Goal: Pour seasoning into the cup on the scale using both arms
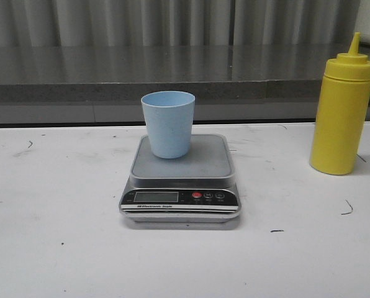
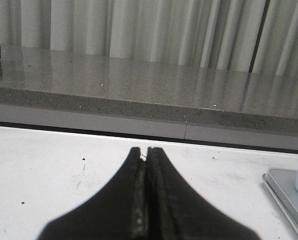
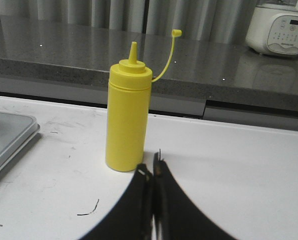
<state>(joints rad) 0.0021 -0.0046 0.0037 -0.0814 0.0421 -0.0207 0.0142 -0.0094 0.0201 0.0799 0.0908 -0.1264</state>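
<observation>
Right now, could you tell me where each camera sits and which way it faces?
Front: faces forward over the table at the cup on the scale; no arms show.
Left wrist: behind the shut left gripper; shares cup and scale with the front.
Right wrist: behind the shut right gripper, facing the seasoning, also seen in front.

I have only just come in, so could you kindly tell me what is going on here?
Nothing is being handled yet. A small light blue plastic cup stands upright on the flat silver digital scale. The tall yellow plastic squeeze bottle stands apart on the white table, its tip cover off. The left gripper and right gripper both have shut jaws, holding nothing.
</observation>
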